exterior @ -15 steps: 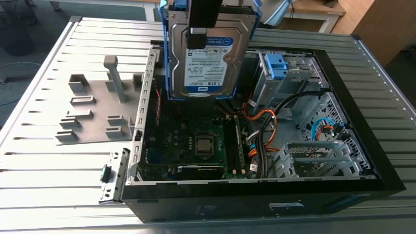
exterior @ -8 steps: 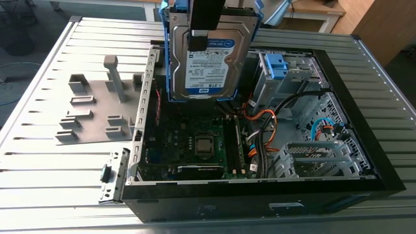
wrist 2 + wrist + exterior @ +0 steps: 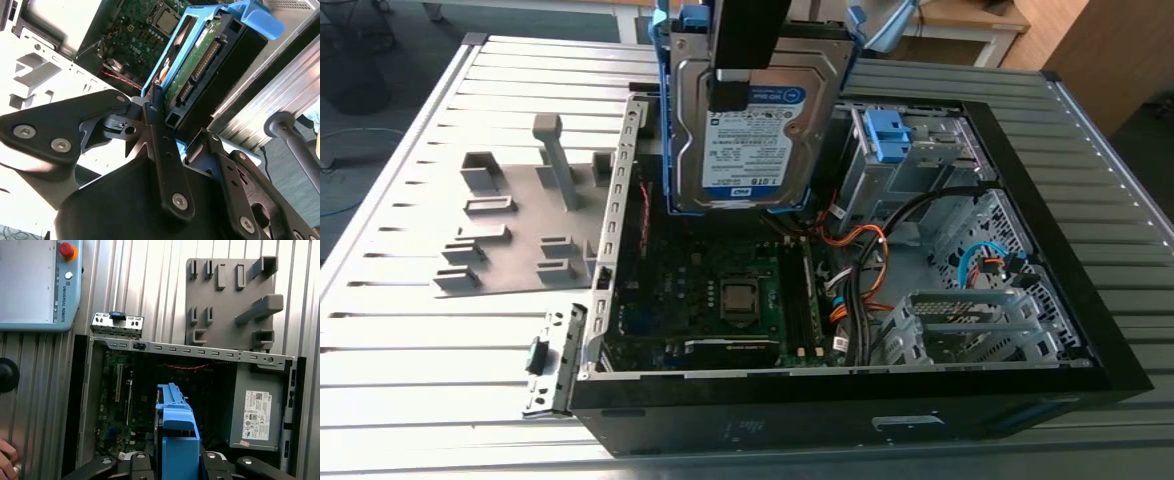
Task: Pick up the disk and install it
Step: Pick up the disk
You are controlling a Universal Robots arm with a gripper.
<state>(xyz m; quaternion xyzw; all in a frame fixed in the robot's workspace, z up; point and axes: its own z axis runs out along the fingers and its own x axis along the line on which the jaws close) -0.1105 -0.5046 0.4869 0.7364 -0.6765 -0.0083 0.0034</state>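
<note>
The disk (image 3: 754, 140), silver-grey with a blue-and-white label and a blue bracket around it, hangs upright above the open computer case (image 3: 854, 405). My gripper (image 3: 740, 95) comes down from above and is shut on it, one black finger lying over the label's upper edge. In the second wrist view the gripper (image 3: 175, 115) clamps the disk (image 3: 200, 55) edge-on, connectors showing, with the motherboard beyond. In the first wrist view the blue bracket (image 3: 175, 425) stands between the fingers (image 3: 142, 460), over the case interior.
A silver drive cage with a blue latch (image 3: 887, 140) sits at the case's far right, beside orange and blue cables (image 3: 867, 270). A grey power supply (image 3: 255, 412) fills one corner. A grey fixture plate (image 3: 520, 220) lies beside the case. A control pendant (image 3: 35, 280) and a hand (image 3: 5, 457) are nearby.
</note>
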